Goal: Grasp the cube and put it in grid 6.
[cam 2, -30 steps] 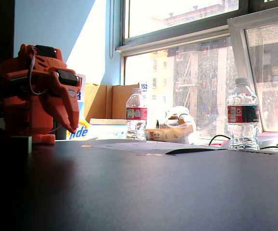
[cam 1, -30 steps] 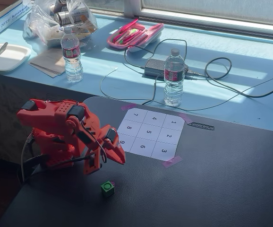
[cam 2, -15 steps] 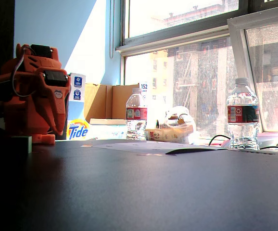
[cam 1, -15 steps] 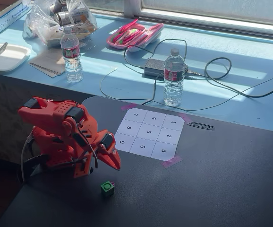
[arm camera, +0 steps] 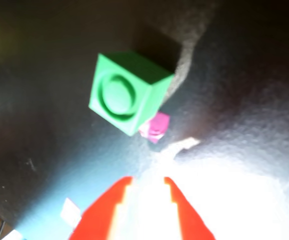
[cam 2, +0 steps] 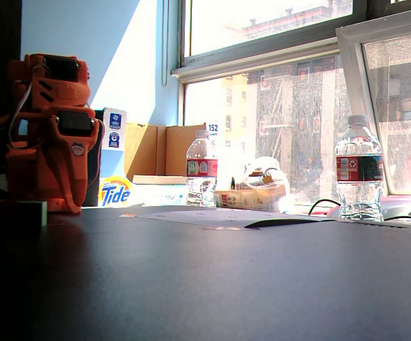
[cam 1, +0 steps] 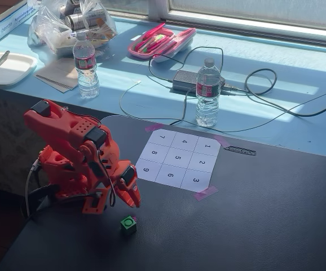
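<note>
The cube (cam 1: pixel 128 224) rests on the desk (cam 1: pixel 253 226), just beside the end effector (cam 1: pixel 133 202) and well apart from grid 6 (cam 1: pixel 170 175). End effector fingers stand narrowly parted, empty. Grasp, transfer and placement all remain.

Grid sheet (cam 1: pixel 176 160) is showing digits 1–9 (6 bottom middle); box (cam 2: pixel 115 190) is reading "Tide"; card (cam 2: pixel 212 129) is showing "152".
</note>
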